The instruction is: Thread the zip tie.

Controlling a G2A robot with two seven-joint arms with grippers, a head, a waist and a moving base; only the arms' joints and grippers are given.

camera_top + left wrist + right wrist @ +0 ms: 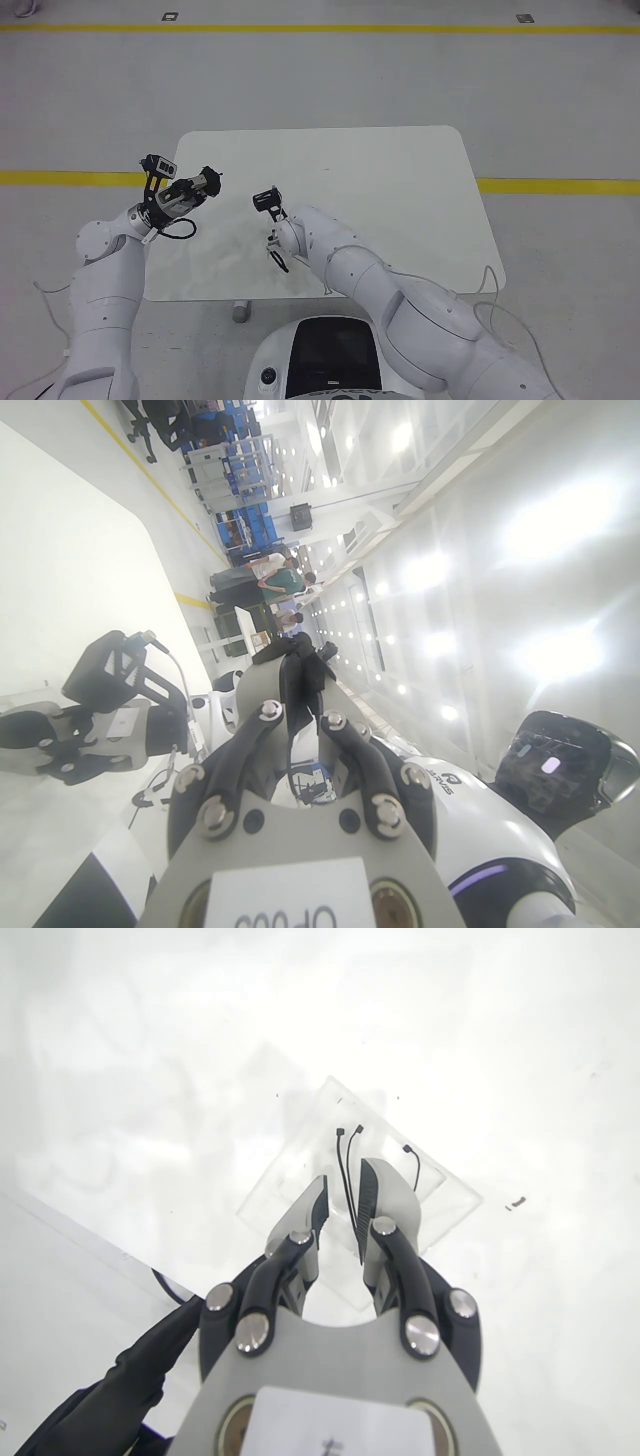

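Hovering over a clear tray (452,1208) on the desk (400,190), the right gripper (344,1173) is nearly shut. Three zip ties (342,1153) lie in the tray: two cross between its fingers, one lies beside. The left gripper (296,650) is clenched, near the desk's edge.

A white table (400,200) with rounded corners stands at the centre of a pale grey floor (320,90). One yellow line (320,28) crosses the floor at 12 o'clock. A second line (560,186) runs from 9 to 3 o'clock, passing under the table. Two small dark plates (170,17) sit in the floor at 11 and 1 o'clock. The left wrist view shows a bright hall with rows of ceiling lamps (381,589), racks of blue bins (245,475) and black chairs (145,425).
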